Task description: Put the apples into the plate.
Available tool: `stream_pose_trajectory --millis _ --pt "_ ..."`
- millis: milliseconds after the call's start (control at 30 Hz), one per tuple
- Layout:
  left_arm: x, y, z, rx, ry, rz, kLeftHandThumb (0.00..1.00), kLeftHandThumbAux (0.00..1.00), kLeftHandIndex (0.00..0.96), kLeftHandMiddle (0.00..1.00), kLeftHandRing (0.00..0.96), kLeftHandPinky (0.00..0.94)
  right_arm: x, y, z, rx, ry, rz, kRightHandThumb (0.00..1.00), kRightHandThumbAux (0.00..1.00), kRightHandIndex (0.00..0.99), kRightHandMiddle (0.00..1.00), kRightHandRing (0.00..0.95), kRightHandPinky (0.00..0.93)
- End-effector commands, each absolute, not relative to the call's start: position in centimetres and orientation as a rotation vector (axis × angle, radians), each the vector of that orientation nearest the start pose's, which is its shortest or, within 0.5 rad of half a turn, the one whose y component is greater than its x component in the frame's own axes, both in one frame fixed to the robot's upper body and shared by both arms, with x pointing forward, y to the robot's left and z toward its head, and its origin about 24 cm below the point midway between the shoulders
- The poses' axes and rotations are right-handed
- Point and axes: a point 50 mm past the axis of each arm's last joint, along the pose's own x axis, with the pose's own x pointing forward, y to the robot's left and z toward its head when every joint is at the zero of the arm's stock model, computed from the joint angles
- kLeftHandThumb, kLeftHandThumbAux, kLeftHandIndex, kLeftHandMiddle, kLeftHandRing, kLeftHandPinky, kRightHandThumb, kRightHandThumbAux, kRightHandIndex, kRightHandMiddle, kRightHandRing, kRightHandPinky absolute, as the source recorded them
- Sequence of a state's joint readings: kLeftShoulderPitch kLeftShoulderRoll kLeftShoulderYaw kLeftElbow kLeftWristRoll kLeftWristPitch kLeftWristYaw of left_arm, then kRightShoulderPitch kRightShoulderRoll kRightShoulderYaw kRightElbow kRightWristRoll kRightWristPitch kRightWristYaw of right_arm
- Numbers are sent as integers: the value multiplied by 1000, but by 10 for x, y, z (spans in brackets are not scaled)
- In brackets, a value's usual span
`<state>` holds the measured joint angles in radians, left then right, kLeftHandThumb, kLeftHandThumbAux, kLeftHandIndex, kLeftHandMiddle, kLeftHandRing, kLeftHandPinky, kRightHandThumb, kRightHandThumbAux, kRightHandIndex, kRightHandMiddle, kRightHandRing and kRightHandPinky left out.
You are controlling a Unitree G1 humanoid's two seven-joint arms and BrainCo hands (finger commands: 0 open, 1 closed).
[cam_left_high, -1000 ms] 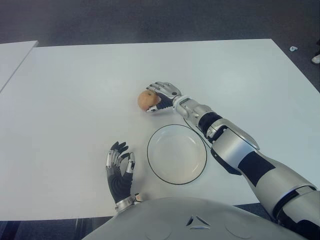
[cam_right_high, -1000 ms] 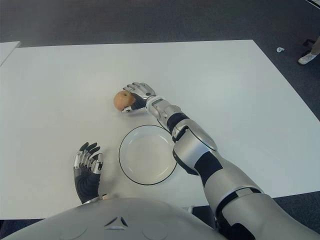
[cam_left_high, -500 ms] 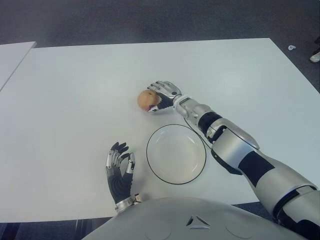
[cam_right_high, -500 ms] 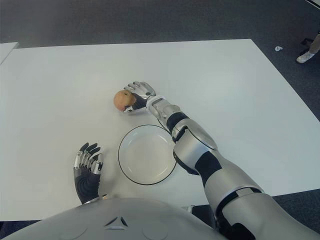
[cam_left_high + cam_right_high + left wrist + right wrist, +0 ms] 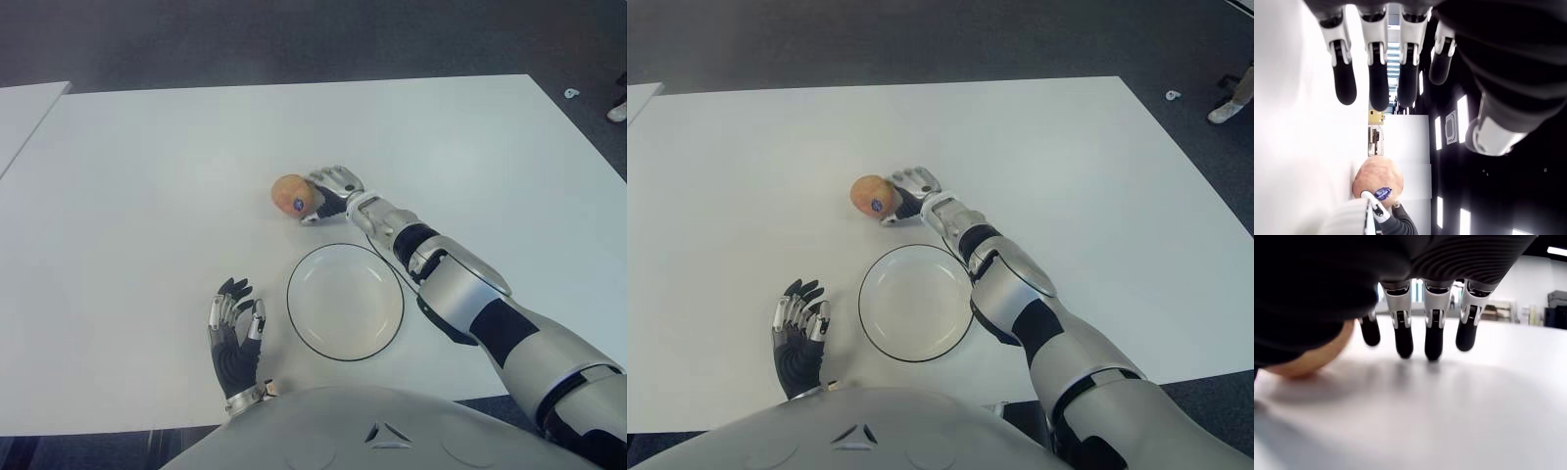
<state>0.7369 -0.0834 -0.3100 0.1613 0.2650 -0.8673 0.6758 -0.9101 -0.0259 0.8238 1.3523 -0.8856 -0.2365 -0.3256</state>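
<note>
**Right hand beside the apple, fingers closing**

Right hand (image 5: 333, 186) is seen just right of the apple (image 5: 291, 193) on the white table (image 5: 147, 196), fingers mostly spread and gripping nothing. Compared with a second ago, the fingers have begun to close. The plate (image 5: 345, 302) lies empty nearby. The left hand (image 5: 234, 338) shows left of the plate, fingers relaxed.

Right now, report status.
Right hand closing beside apple, no grasp. Left hand open, left of the plate. Plate empty; path clear.
</note>
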Motion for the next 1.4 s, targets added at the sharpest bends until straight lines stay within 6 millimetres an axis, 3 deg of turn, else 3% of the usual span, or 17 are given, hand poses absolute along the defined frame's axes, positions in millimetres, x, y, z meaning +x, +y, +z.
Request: stream_pose_trajectory --millis 33,133,300,1400 --pt "65 55 -13 -138 33 425 476 631 209 293 322 347 325 -50 -16 -1648 -192 775 492 496 392 607 570 477" --pt "66 55 -12 -138 30 429 476 629 212 294 321 344 325 -50 -15 -1654 -201 772 642 654 422 663 642 563" --pt "68 54 -12 -132 28 435 481 625 222 293 315 345 326 -49 -13 -1668 -221 775 689 705 432 711 698 617" --pt "72 57 -16 -151 24 446 490 639 215 302 329 355 332 -47 -7 -1595 -178 748 702 719 436 715 697 680"
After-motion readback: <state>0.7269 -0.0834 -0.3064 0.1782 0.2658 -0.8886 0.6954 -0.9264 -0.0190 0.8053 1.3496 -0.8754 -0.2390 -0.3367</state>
